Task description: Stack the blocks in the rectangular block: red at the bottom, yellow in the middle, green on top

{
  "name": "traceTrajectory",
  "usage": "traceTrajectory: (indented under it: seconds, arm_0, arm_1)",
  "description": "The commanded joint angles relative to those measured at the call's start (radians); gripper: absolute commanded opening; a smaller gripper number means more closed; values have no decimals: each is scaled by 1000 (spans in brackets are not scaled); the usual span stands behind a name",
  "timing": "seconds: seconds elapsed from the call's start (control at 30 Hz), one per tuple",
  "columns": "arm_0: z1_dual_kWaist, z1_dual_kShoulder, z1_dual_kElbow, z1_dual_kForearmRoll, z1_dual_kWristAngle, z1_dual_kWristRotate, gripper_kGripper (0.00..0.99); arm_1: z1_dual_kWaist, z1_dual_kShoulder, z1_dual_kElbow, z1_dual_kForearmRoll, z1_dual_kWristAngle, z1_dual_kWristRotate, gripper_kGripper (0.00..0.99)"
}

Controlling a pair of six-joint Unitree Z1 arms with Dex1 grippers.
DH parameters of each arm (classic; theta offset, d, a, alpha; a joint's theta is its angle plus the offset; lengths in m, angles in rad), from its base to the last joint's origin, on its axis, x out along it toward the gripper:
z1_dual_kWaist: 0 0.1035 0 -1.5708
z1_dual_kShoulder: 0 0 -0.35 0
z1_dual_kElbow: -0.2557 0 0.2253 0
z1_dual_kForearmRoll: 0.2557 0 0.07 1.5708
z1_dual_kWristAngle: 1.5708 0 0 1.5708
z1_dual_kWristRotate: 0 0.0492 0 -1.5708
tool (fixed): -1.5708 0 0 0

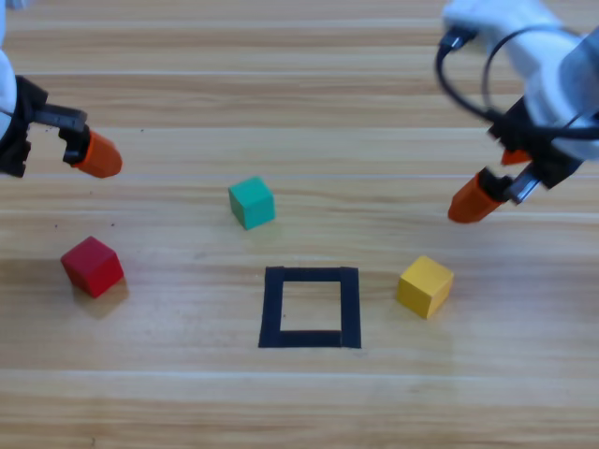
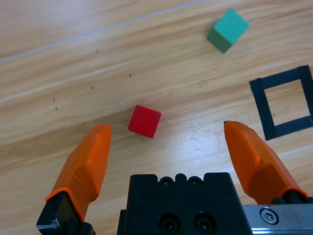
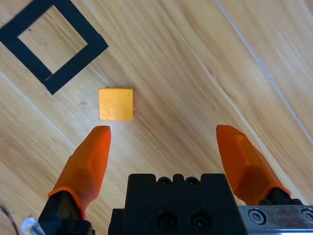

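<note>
Three small cubes sat on the wooden table [image 1: 299, 412], none of them inside the black tape square [image 1: 310, 307].

One red cube [image 1: 92, 266] lay well to the left of the tape square, one yellow cube [image 1: 424, 286] sat just to its right, and one green cube [image 1: 252, 203] lay just above it, a bit to the left. All three looked plain and dull, with flat sides. The square was a flat, hollow outline with bare wood inside. Two grippers were up off the table with their orange jaws wide apart and holding nothing: the left gripper [image 2: 166, 139] above the red cube and the right gripper [image 3: 163, 141] above the yellow one.
</note>
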Motion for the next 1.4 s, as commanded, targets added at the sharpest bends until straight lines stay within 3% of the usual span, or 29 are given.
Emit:
traceTrajectory:
  seconds: [0.03, 0.33, 0.43, 0.77, 0.97, 1.0, 1.03, 1.07, 1.1, 1.17, 1.4]
  arm_0:
    - [72, 111, -18, 58, 4, -136, 990]
    - [72, 325, -190, 274, -2, -641, 990]
    - [98, 389, -274, 360, -51, -745, 990]
    - [191, 530, -325, 414, -160, -914, 982]
    - [233, 541, -302, 388, -186, -948, 959]
    - [233, 541, -293, 380, -188, -960, 959]
    - [234, 539, -281, 368, -192, -972, 959]
    - [233, 535, -267, 352, -199, -980, 960]
    - [233, 529, -248, 335, -203, -995, 959]
    - [233, 509, -196, 271, -217, -1009, 959]
    - [231, 486, -101, 136, -229, -1044, 959]
  arm_1:
    - [32, 164, -35, 14, -10, -14, 950]
    - [132, 264, -53, 45, -7, -79, 950]
    - [138, 290, -61, 45, -6, -85, 950]
    - [141, 393, -119, 73, -10, -89, 920]
    - [141, 468, -194, 134, -6, -91, 808]
    - [141, 474, -201, 140, -4, -91, 776]
    - [141, 477, -205, 143, -4, -91, 684]
    - [141, 480, -207, 146, -3, -91, 518]
    - [138, 479, -207, 146, -1, -91, 265]
    - [132, 472, -202, 146, -1, -79, 3]
    - [90, 423, -188, 146, -7, 73, 0]
